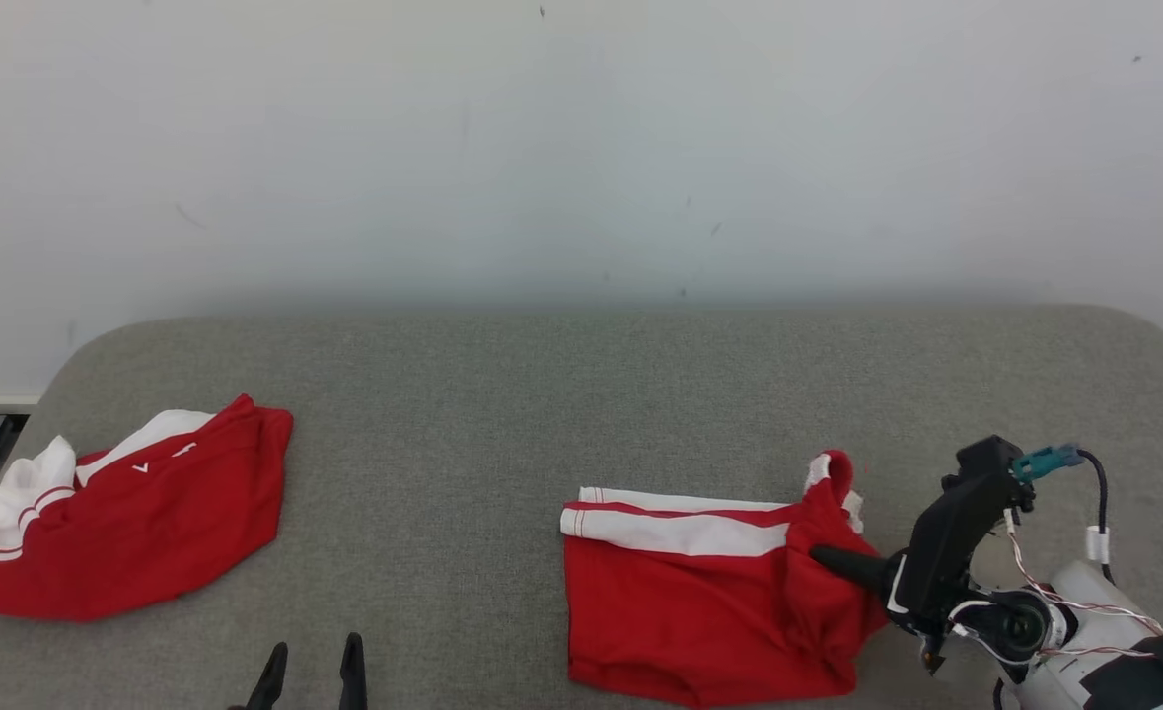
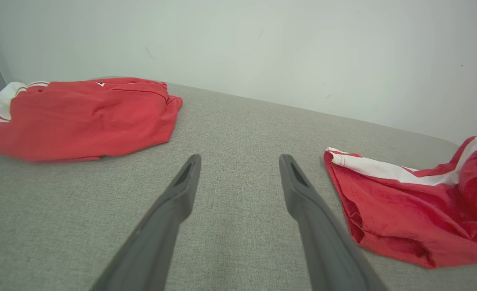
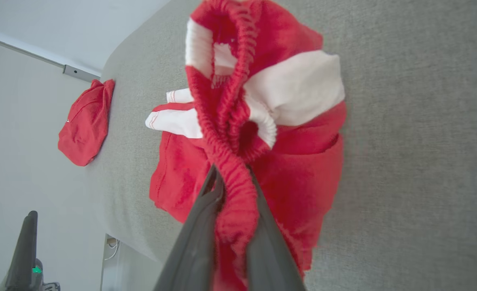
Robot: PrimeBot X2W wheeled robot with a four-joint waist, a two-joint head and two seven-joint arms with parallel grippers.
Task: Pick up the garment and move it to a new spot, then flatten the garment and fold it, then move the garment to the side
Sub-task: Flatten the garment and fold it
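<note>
Left gripper [image 1: 315, 646] is nearest, low at the bottom edge of the head view, left of centre. Fingers spread as wide as they go, nothing between them. Tips hang over the bare grey padded table [image 1: 542, 394]; whether they touch it I cannot tell.

Right gripper [image 1: 820, 556] at lower right, reaching in from the right side. Fingers pinched nearly together on a bunched stretch of the red elastic waistband [image 3: 232, 194] of the red shorts [image 1: 699, 611]. In the right wrist view the gathered band runs between both fingers and loops away beyond the tips, a white patch beside it.

Red shorts lie on the table right of centre, near the front edge. Left part roughly flat, with a white side stripe [image 1: 680, 532] along its far edge. Right part crumpled and bunched toward the gripper; a small red-and-white fold stands up at the far right corner.

Second red garment [image 1: 137, 523], with white trim, lies rumpled at the far left of the table, well apart from the shorts. Left gripper sits between the two, nearer the front edge.

Pale wall [image 1: 581, 148] behind the table.
</note>
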